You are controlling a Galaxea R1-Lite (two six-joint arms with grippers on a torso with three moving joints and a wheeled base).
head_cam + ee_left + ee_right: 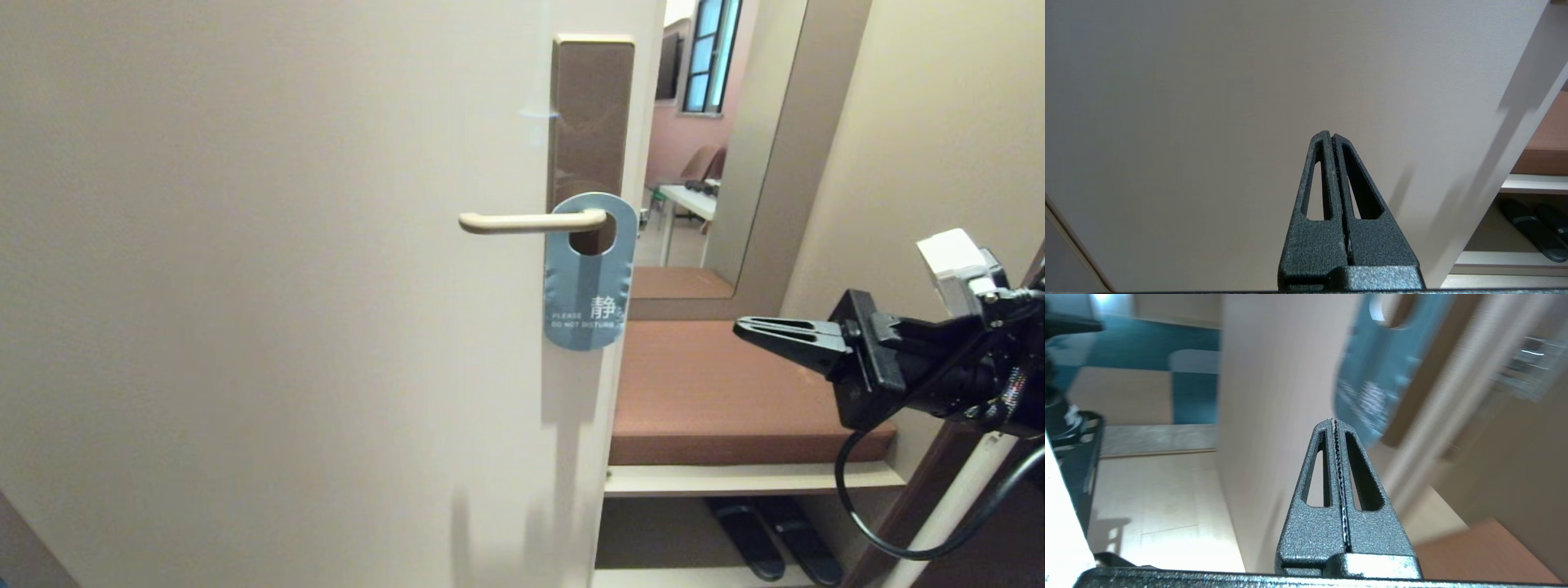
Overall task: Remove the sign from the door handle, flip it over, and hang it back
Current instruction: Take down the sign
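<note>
One step in hand: the approach; nothing of the task is yet done, since the sign [589,273] hangs on the door handle [531,221] with its light blue face outward.
Sign: it is threaded by its round hole over the lever close to the curved neck, hanging flat against the door [269,286] and overlapping the lower part of the brown plate [589,114]; the words "PLEASE DO NOT DISTURB" are read near its lower end.
Right gripper [739,328]: it is held level in the open doorway, tips pointed toward the door edge, with the two fingers pressed together and nothing between them.
Sign relative to right gripper: the sign is seen to the left of the tips and somewhat higher, apart from them with a clear gap; in the right wrist view it is seen blurred ahead and off to one side of the closed fingers [1327,465].
Left gripper [1332,135]: it is parked facing the bare door panel, fingers closed on nothing (it is outside the head view).
Next move, as judged: the right gripper's fingers must be parted before anything can be taken; then the tips are to be brought up and across to the sign's free lower edge, one finger on each face.
Care called for: the card is thin and lies close to the door, so a finger must be slipped behind it; afterwards it is to be slid along the lever toward the free end.
</note>
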